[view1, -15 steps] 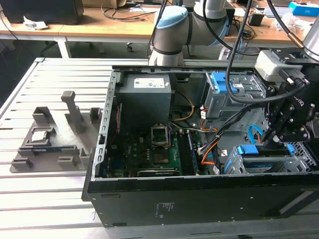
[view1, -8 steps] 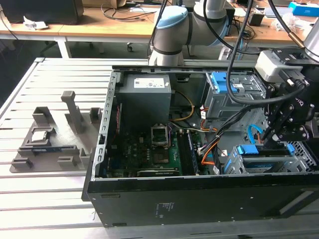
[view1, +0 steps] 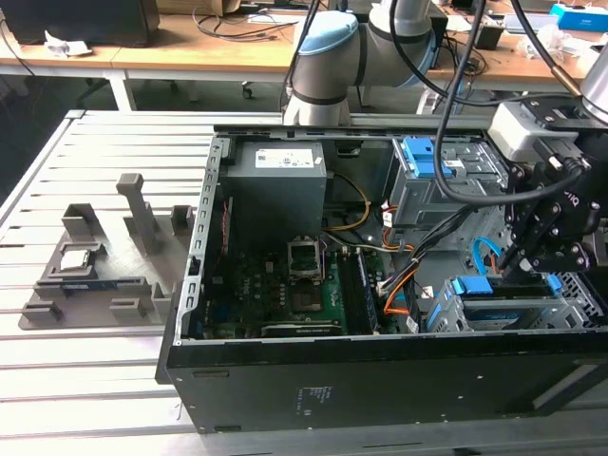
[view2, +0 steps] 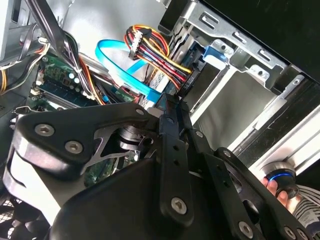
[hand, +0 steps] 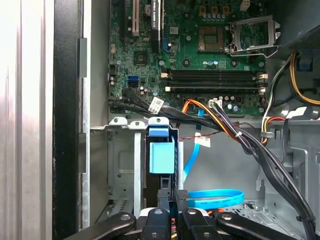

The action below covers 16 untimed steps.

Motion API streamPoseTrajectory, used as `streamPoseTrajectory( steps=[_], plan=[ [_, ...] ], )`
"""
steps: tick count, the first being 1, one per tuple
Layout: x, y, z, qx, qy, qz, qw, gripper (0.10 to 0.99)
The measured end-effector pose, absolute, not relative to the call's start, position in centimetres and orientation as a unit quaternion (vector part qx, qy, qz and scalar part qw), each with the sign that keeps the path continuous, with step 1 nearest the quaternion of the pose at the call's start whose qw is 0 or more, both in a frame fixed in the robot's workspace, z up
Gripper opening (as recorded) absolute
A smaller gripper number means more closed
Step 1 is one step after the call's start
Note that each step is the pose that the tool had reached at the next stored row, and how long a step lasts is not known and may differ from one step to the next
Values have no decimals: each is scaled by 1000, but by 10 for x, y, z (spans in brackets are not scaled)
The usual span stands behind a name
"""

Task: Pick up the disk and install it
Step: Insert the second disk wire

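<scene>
The disk [view1: 503, 287] lies in the drive cage [view1: 579, 294] at the open computer case's corner, on the exterior view's right. Its blue side rail [hand: 161, 157] and blue tab [view2: 215, 54] show in the wrist views, slotted between the cage's silver walls. My gripper [view1: 521, 258] hangs just over the disk's end. In both wrist views the black fingers [hand: 165, 200] stand nearly closed, tips [view2: 172, 102] gripping the disk's edge.
The grey power-supply box [view1: 278, 190] and green motherboard [view1: 294, 285] fill the case's middle. Black and orange cables [hand: 225, 125] and a blue flat cable [hand: 215, 197] run close by the cage. A grey fixture with a processor chip [view1: 76, 258] sits outside. A person's fingers [view2: 277, 186] show beside the case.
</scene>
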<state>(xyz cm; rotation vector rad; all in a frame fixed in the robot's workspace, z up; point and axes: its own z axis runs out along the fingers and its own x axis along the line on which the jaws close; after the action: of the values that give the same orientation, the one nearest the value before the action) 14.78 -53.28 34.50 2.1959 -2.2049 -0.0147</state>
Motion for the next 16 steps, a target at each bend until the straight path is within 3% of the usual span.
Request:
streamPoseTrajectory(
  steps=[16],
  plan=[
    [149,-534,338,706,-708,-6,14,165]
  ],
)
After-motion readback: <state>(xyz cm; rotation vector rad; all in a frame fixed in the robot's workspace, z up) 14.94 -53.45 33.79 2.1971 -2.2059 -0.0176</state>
